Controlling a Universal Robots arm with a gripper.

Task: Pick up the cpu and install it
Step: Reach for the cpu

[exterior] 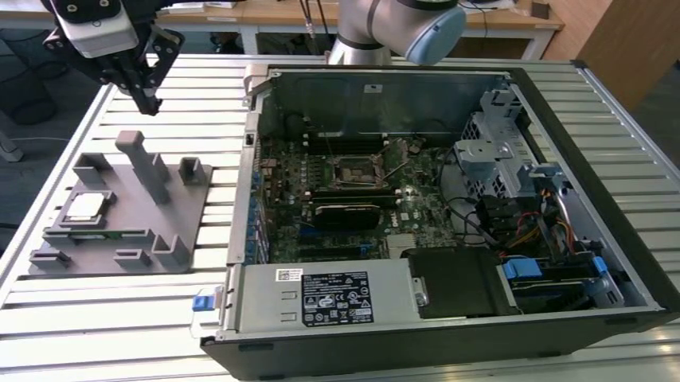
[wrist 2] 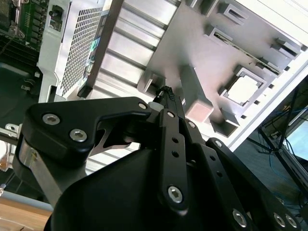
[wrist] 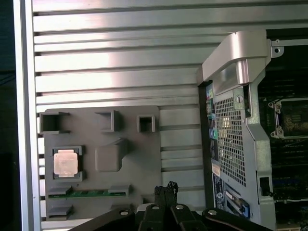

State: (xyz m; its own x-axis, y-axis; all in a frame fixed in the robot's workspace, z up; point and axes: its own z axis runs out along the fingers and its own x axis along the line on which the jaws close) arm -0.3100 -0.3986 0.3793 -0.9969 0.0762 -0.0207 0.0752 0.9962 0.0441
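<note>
the gripper (exterior: 150, 103) hung above the slatted table (exterior: 127, 310) at the exterior view's left, fingers pinched shut on nothing, well apart from the grey holder (exterior: 127, 231) below it. the cpu (exterior: 85, 207) sat flat in a pocket on that holder. further right, the open pc case (exterior: 447, 342) showed its silver-framed socket (exterior: 356, 169).

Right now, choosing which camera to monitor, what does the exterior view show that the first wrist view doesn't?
Exterior view adds the power supply and drive cage. First wrist view adds the case's perforated rear panel face-on. Both share the cpu in its grey fixture, the hand and the motherboard socket.
</note>
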